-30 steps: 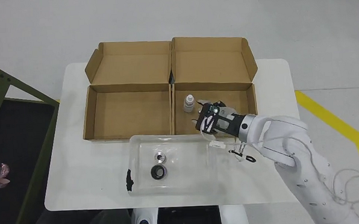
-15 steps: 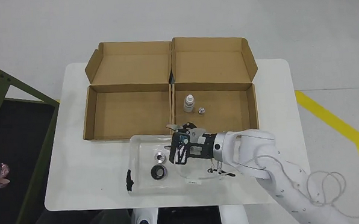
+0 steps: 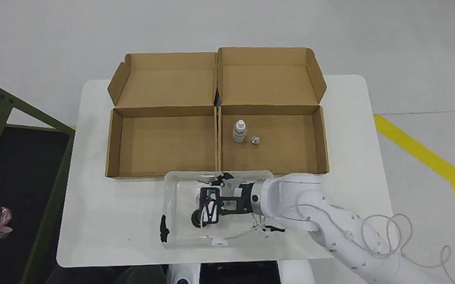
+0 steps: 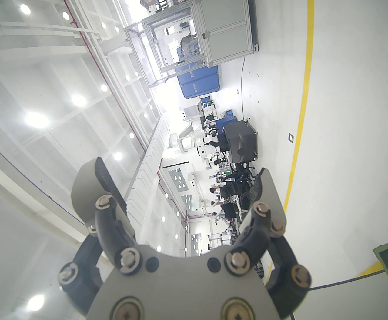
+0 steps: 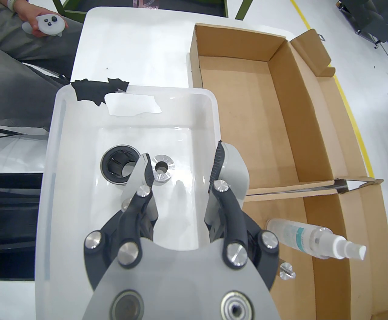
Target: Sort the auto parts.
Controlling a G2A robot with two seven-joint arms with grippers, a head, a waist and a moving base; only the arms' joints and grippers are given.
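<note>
Locate the white table (image 3: 101, 216) beneath the right gripper (image 5: 182, 157). Find the left box (image 3: 163, 145) and the right box (image 3: 289, 143), both open cardboard, side by side on the far side of that gripper from the robot. Find the clear bin (image 5: 75, 145) directly under the right gripper, just beside the boxes. Read the right gripper as part open over the bin, gripping nothing, aimed toward the robot's left. Read the left gripper (image 4: 182, 172) as spread wide, nothing between its fingers, aimed out at the room. Find the spray bottle (image 5: 303, 236) in the right box, back beside the right gripper's base. Find the black ring (image 5: 118, 165) on the bin floor just outside one finger; touching or apart, cannot tell. Find the silver bushing (image 5: 163, 168) beside the ring, just inside that same fingertip, within the gap. Find the small silver part (image 5: 286, 270) in the right box, near the bottle, behind the fingers.
</note>
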